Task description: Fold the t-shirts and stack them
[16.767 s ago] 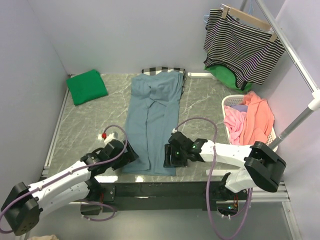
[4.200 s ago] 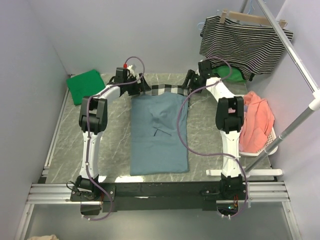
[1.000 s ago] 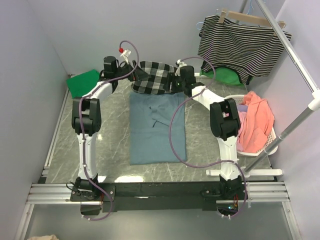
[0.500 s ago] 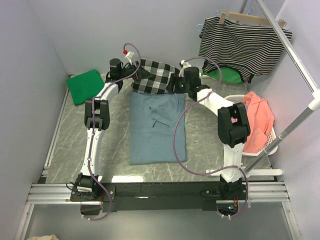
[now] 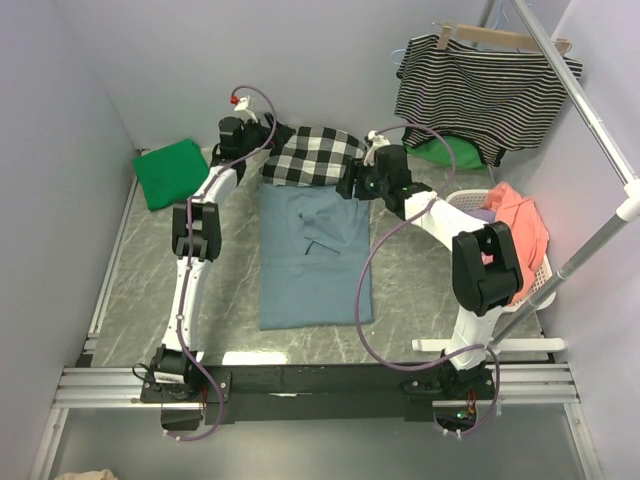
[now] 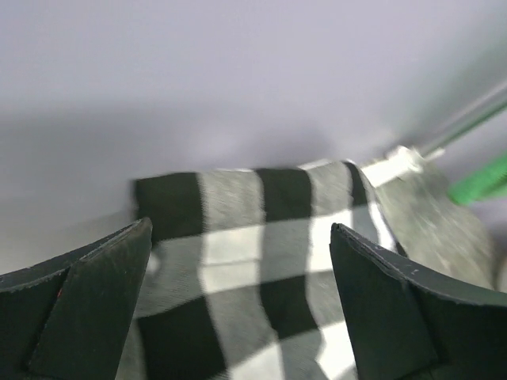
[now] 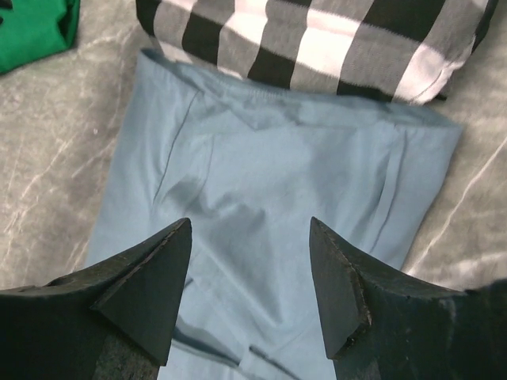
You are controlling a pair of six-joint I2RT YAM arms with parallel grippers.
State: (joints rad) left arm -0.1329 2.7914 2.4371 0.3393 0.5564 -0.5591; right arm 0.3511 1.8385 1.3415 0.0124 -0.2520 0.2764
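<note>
The slate-blue t-shirt (image 5: pixel 315 255) lies folded into a long rectangle in the middle of the table, also under the right wrist camera (image 7: pixel 277 174). The bright green t-shirt (image 5: pixel 172 172) lies folded at the far left, its corner showing in the right wrist view (image 7: pixel 32 32). My right gripper (image 5: pixel 355 185) hovers open over the blue shirt's far end (image 7: pixel 249 229), nothing between its fingers. My left gripper (image 5: pixel 265 135) stands open at the left edge of the checked cloth (image 5: pixel 315 155), with that cloth beyond its fingers (image 6: pixel 242 237).
The checked cloth (image 7: pixel 317 39) lies bunched along the blue shirt's far edge, by the back wall. A striped top (image 5: pixel 480 90) hangs on a hanger at the back right, green cloth (image 5: pixel 450 152) below it. A white basket (image 5: pixel 465 205) with pink and orange clothes stands at the right.
My right gripper has moved toward the back wall, over the blue shirt. The checked cloth is still at the back. The left gripper stays at its left edge.
</note>
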